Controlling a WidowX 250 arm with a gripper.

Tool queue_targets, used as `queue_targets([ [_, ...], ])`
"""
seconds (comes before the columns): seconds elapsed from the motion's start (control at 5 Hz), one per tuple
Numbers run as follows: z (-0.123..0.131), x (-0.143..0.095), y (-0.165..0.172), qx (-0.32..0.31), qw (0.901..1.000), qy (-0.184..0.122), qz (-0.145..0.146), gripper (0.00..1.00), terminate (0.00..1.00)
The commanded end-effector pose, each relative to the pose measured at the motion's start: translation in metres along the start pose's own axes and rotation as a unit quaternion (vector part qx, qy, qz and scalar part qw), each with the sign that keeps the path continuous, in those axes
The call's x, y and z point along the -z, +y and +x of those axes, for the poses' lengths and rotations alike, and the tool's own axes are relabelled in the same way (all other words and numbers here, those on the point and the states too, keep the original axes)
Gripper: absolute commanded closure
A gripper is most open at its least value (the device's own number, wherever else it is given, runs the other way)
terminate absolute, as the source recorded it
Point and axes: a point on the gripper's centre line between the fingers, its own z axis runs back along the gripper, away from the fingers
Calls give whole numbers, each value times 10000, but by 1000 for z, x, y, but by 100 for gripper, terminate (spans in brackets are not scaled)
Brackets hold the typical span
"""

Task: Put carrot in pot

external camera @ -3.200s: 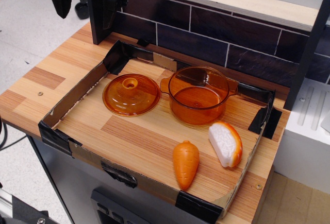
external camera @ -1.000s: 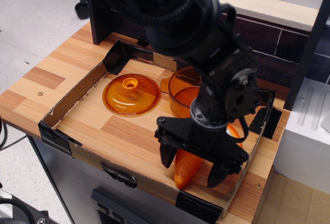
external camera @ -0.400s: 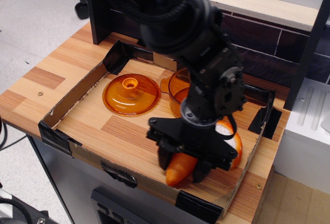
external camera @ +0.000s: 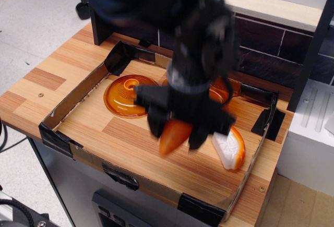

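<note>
My gripper (external camera: 176, 128) is shut on the orange carrot (external camera: 173, 136) and holds it above the wooden tray floor, its blunt tip pointing down and to the left. The arm is motion-blurred. The amber pot (external camera: 223, 90) stands behind the gripper at the back of the tray; the arm hides most of it and only part of its right rim shows. The carrot hangs in front of the pot, not over it.
The domed amber lid (external camera: 123, 97) with a knob lies left of the pot. A white wedge with an orange rim (external camera: 230, 148) lies at the right. A cardboard tray wall (external camera: 73, 146) with black tape rings the work area. A dark tiled wall stands behind.
The gripper came down over the carrot, shut on it, and has now lifted it up and back-left off the tray floor. The white wedge shows again.
</note>
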Motion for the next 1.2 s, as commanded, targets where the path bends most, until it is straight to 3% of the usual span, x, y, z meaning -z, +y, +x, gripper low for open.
queue_targets([
  [0.0, 62, -28, -3, -743, 9960, -458, -207, 100, 0],
  [0.6, 106, 20, 2, -1202, 9921, -254, 255, 100, 0],
  [0.8, 106, 25, 8, -1359, 9901, -61, 349, 0, 0],
  [1.0, 101, 27, 9, -1288, 9909, 44, 380, 0, 0],
])
